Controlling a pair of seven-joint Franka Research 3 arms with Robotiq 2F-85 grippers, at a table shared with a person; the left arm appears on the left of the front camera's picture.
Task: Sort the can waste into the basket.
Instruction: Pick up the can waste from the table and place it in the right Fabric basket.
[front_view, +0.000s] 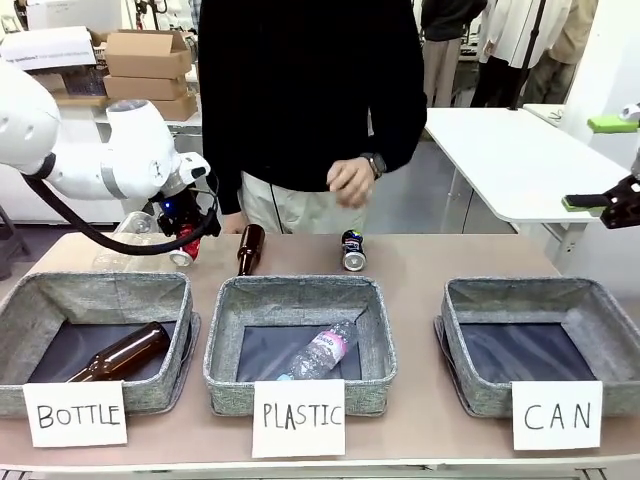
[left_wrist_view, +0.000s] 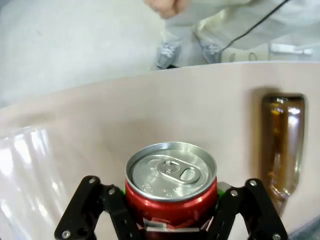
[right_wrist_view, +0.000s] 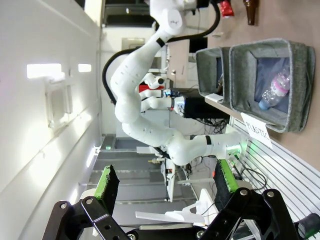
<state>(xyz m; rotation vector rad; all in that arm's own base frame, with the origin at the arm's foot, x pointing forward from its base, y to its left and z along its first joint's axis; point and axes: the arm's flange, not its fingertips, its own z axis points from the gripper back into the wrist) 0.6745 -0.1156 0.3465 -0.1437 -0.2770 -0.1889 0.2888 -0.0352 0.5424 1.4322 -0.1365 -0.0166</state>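
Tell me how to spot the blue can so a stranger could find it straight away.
Start at the middle basket, the one signed PLASTIC. Just behind its far right corner, on the table, sits the blue can. Unlike the brown bottle to its left and the red can in the left hand, it is dark blue and silver, and free.

Light wood tabletop (front_view: 430, 262) up front. White table (front_view: 500, 160) behind it, right side. Cardboard boxes (front_view: 148, 62) stacked far left. Grey floor (front_view: 420, 190). White wall (right_wrist_view: 30, 150) with bright lit panels (right_wrist_view: 42, 70). Even indoor light, no hard shadows.
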